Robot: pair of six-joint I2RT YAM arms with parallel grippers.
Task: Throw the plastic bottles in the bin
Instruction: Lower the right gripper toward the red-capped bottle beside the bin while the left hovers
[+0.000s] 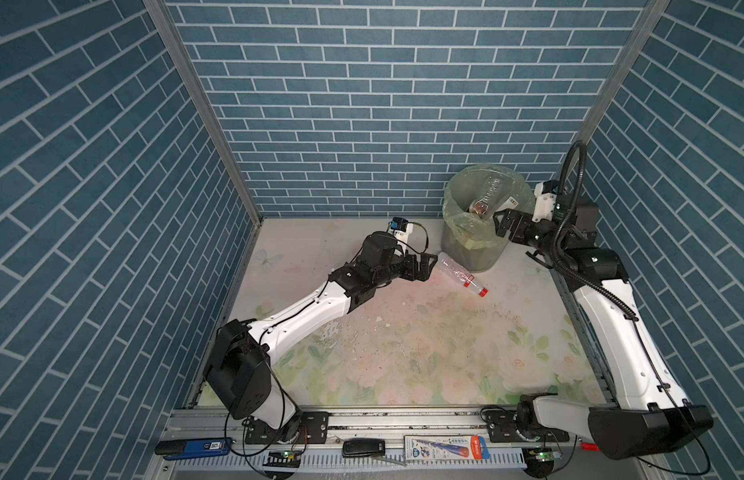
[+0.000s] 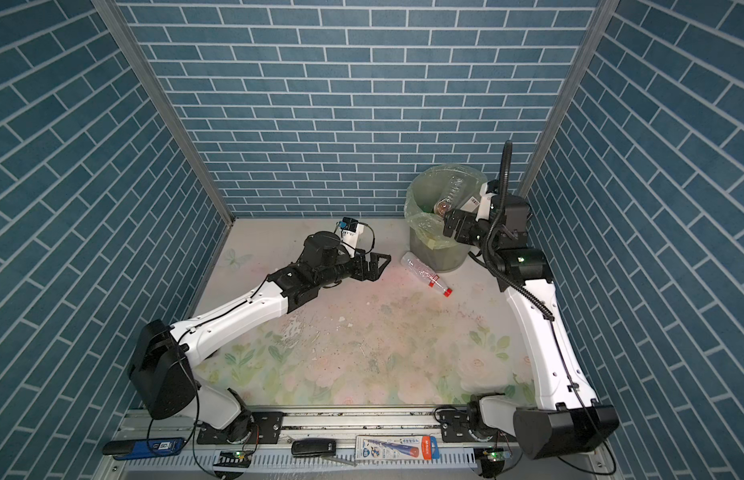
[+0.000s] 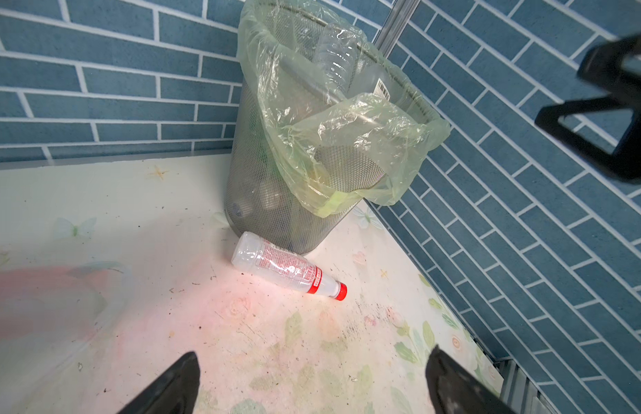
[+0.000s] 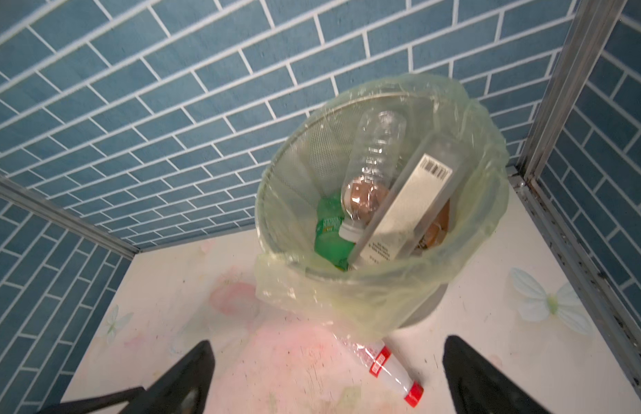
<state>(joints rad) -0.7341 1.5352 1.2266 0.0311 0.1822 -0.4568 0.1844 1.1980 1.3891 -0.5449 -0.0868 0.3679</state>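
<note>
One clear plastic bottle (image 1: 461,276) (image 2: 426,276) with a red cap and red label lies on its side on the table, its base against the foot of the bin (image 1: 482,249) (image 2: 441,255). The left gripper (image 1: 430,268) (image 2: 384,266) (image 3: 311,358) stands open just left of that bottle (image 3: 286,267), apart from it. At the bin's near rim the right gripper (image 1: 498,226) (image 2: 446,224) (image 4: 326,347) hangs open and empty. Inside the bin (image 4: 383,297) lie a clear bottle (image 4: 374,161), a green bottle (image 4: 329,233) and a squarish clear bottle with a white label (image 4: 408,208).
Blue brick-pattern walls close in the back and both sides, and the bin stands in the back right corner. On the front rail lie a blue device (image 1: 195,448), a black key fob (image 1: 363,448) and a pen package (image 1: 445,448).
</note>
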